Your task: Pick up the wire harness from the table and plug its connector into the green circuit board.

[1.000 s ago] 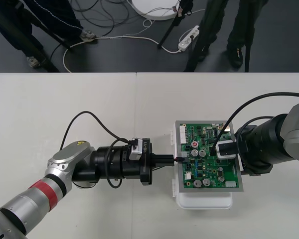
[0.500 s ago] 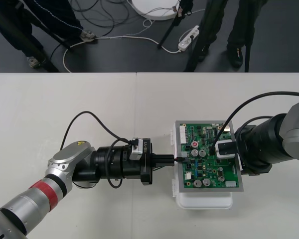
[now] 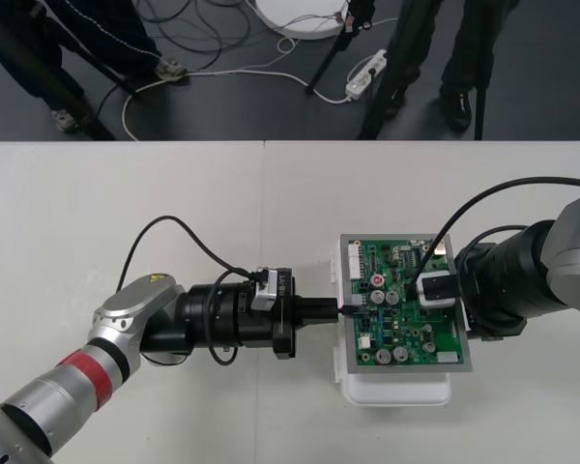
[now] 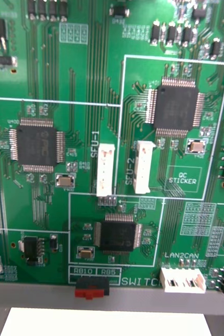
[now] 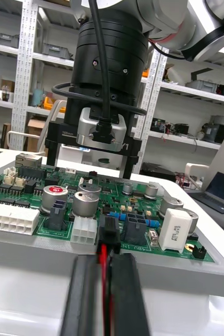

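Left wrist view: left gripper is starting to open, fingers close together with the harness wires between them, red and black visible. Small black plug sticks out just past the fingertips, right at the near edge of the green circuit board. It sits between a white header and a black header. Can't tell from this angle if it's actually seated in a socket or just touching the edge.

Front view agrees: the left gripper comes in level from the left, tips at the board's left edge about halfway along it. A short bit of red wire shows there. The harness's socket end can't be made out.

Board lies flat on its white base, which pokes out on the near side.

Right gripper hangs over the right half of the board, camera on top, well apart from the plug. Its wrist view looks straight down on chips and white headers. It is not gripping anything.

Left arm stretches low across the table; right arm reaches in from the right edge.
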`<state>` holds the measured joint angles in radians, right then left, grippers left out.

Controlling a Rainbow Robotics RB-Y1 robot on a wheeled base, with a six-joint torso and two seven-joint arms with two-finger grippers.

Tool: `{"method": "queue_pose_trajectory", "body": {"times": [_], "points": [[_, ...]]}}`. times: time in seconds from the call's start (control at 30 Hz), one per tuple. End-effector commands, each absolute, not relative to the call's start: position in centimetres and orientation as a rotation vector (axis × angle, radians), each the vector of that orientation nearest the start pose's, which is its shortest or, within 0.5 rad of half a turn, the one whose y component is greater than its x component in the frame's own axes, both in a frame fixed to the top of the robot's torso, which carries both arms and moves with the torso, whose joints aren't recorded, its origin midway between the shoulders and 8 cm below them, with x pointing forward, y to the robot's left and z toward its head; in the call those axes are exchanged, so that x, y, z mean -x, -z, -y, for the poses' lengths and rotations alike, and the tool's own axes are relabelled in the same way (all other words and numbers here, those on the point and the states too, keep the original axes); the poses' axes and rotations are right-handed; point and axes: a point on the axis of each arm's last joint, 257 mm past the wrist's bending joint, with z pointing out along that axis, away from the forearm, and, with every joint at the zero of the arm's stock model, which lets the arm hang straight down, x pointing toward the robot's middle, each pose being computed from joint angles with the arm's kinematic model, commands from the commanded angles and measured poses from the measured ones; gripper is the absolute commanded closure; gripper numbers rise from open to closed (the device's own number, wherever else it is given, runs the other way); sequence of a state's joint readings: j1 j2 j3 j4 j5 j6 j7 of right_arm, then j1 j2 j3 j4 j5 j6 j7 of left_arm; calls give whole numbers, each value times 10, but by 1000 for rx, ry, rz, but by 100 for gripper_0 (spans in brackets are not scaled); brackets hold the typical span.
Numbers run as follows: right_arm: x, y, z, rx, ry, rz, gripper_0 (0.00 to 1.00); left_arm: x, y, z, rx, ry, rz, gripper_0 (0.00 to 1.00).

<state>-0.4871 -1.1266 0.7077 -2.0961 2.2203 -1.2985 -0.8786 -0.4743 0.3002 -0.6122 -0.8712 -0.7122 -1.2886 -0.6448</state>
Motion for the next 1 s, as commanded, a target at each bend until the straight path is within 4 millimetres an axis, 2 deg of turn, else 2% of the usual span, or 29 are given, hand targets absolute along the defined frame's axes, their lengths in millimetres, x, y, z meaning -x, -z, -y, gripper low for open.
{"method": "queue_pose_trajectory", "body": {"times": [0.03, 0.07, 0.13, 0.17, 0.27, 0.43, 0.7, 1.0], "points": [[-389, 265, 220, 2053, 264, -1888, 0, -362, 228, 72, -1200, 1147, -957, 27], [-389, 265, 220, 2053, 264, -1888, 0, -364, 231, 66, -1209, 1139, -966, 16], [-390, 264, 221, 2053, 267, -1888, 0, -365, 235, 55, -1221, 1131, -977, 4], [-389, 265, 221, 2055, 268, -1888, 0, -366, 236, 51, -1223, 1127, -981, 0], [-390, 264, 227, 2057, 280, -1894, 0, -367, 240, 33, -1237, 1122, -995, 0], [-391, 262, 252, 2065, 332, -1909, 0, -367, 241, 3, -1253, 1115, -1000, 0], [-387, 261, 277, 1992, 292, -1908, 0, -370, 242, -36, -1280, 1088, -1019, 0], [-384, 245, 305, 1891, 261, -1910, 0, -376, 244, -96, -1378, 1034, -1080, 0]]}}
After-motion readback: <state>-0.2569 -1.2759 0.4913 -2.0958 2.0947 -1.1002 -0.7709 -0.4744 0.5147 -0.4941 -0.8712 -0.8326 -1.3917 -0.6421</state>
